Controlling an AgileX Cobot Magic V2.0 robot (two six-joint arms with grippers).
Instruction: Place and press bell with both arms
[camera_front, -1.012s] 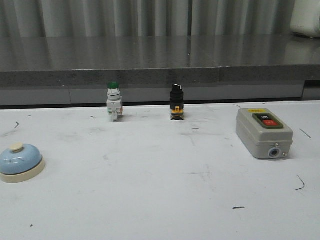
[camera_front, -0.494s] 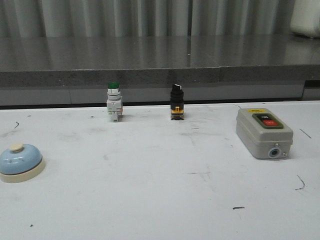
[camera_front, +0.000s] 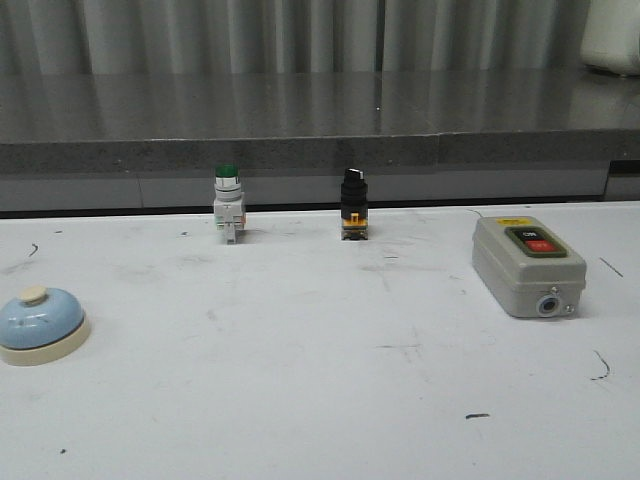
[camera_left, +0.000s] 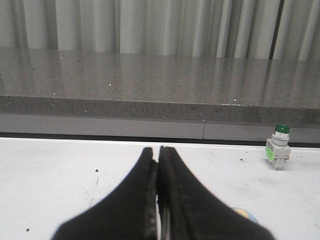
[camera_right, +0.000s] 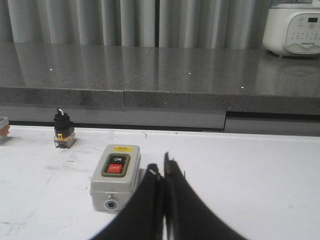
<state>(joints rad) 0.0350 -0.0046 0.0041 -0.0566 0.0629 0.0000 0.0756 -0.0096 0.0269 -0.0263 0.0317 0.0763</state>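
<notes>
The light-blue bell (camera_front: 38, 322) with cream base and cream button sits on the white table at the far left edge of the front view. A sliver of it shows in the left wrist view (camera_left: 247, 215), just beside the black fingers. My left gripper (camera_left: 157, 150) is shut and empty, above the table near the bell. My right gripper (camera_right: 161, 169) is shut and empty, beside the grey switch box. Neither arm shows in the front view.
A grey switch box (camera_front: 526, 264) with ON and OFF buttons lies at the right; it also shows in the right wrist view (camera_right: 116, 176). A green-capped push button (camera_front: 228, 202) and a black selector switch (camera_front: 353, 203) stand at the table's back. A grey ledge (camera_front: 320, 150) runs behind.
</notes>
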